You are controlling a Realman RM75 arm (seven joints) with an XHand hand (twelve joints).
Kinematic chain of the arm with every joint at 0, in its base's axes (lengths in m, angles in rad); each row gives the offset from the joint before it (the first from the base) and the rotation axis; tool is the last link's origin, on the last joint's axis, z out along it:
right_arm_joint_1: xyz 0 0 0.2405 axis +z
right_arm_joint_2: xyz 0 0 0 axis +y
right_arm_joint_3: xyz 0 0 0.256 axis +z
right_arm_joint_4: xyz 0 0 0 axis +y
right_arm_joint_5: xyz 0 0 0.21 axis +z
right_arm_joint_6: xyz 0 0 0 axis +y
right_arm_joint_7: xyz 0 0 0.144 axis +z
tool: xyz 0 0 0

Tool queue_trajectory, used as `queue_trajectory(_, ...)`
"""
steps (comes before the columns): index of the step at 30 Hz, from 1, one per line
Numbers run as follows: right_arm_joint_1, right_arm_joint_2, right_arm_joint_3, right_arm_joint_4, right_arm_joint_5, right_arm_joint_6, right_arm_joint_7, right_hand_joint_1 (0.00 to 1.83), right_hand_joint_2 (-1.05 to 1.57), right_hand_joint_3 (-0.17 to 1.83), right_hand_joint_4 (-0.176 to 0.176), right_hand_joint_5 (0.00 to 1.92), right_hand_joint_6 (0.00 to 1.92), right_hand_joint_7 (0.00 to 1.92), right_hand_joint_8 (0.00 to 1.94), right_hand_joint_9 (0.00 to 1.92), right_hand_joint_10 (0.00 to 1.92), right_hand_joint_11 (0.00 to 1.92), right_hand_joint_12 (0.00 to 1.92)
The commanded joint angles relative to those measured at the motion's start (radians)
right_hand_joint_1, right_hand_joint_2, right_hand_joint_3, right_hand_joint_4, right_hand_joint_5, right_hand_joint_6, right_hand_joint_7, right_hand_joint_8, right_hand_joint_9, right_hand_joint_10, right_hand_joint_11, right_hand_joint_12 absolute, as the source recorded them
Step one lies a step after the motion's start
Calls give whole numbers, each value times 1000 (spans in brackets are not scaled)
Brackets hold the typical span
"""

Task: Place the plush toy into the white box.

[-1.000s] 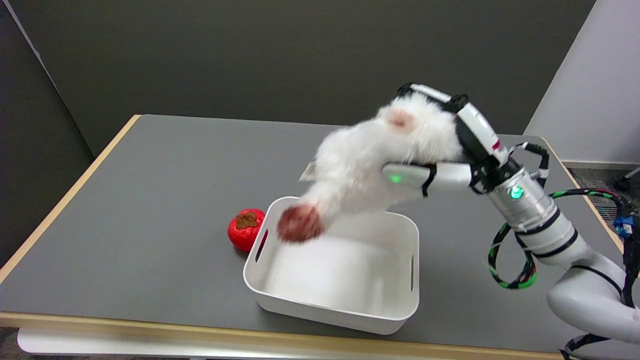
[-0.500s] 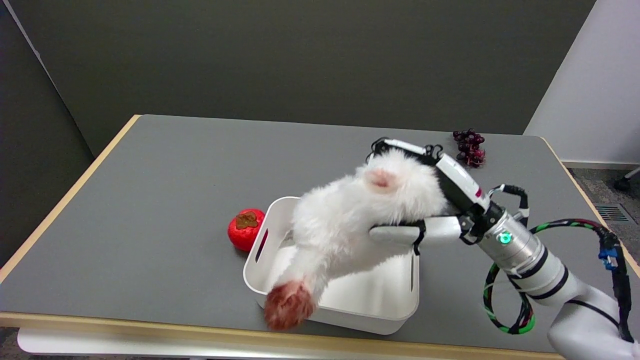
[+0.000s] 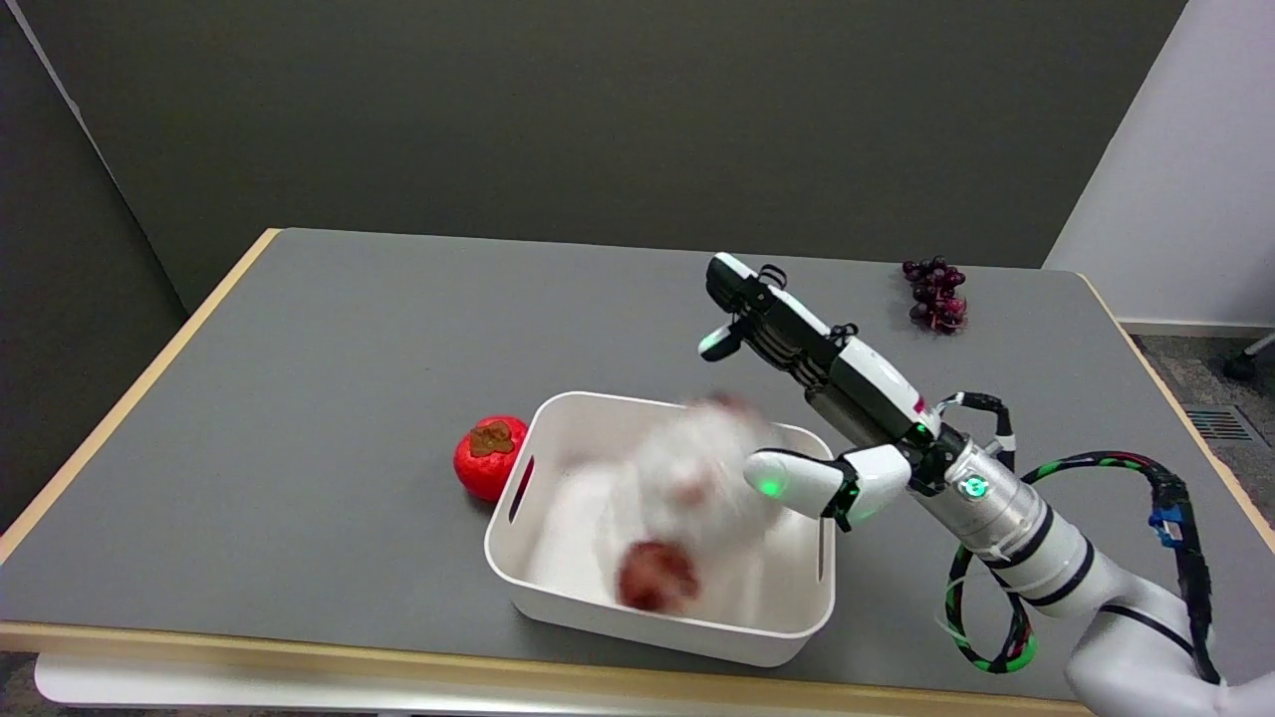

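Observation:
The white plush toy (image 3: 687, 498), blurred with motion, lies inside the white box (image 3: 558, 622) with its reddish-brown tip toward the box's near wall. My right hand (image 3: 797, 388) hovers over the box's far right corner with its fingers stretched out and apart, the thumb just beside the toy. Nothing is in the hand.
A red persimmon-like fruit (image 3: 488, 456) sits against the box's left side. A bunch of dark grapes (image 3: 934, 292) lies at the table's far right. The table's near edge (image 3: 299, 652) runs just below the box.
The hand lowered the toy toward the box, then spread its fingers and let go. The toy dropped into the box and is still moving.

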Motion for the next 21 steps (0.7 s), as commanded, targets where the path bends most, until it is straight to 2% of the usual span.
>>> queue_trajectory(1,143,-31,10,-111,-20,1,149,728,598,684,-49,-1,-1,-1,-1,-1,-1,0,1131)
queue_trajectory(3,144,-42,64,-120,12,47,136,731,598,676,-48,-1,-1,-1,-1,-1,-1,-1,1114)
queue_trajectory(5,144,-60,116,-130,66,92,95,746,598,641,-44,-1,-1,-1,-1,-1,-1,-1,852)
queue_trajectory(7,144,-72,147,-133,155,135,71,732,602,628,-30,-1,-1,-1,-1,-1,-1,-1,503)
queue_trajectory(10,147,-79,177,-162,342,222,41,651,583,702,-19,-1,-1,-1,-1,-1,-1,-1,274)
queue_trajectory(11,149,-78,191,-179,410,248,40,630,561,784,-13,-1,-1,-1,-1,-1,-1,-1,277)
queue_trajectory(15,166,-69,249,-256,663,270,45,557,636,723,3,-1,6,-1,-1,-1,-1,-1,428)
queue_trajectory(18,180,-50,277,-315,771,263,52,476,668,811,21,-1,51,-1,-1,-1,-1,-1,475)
queue_trajectory(21,190,-29,282,-365,844,265,54,454,645,938,20,3,70,-1,-1,-1,2,-1,486)
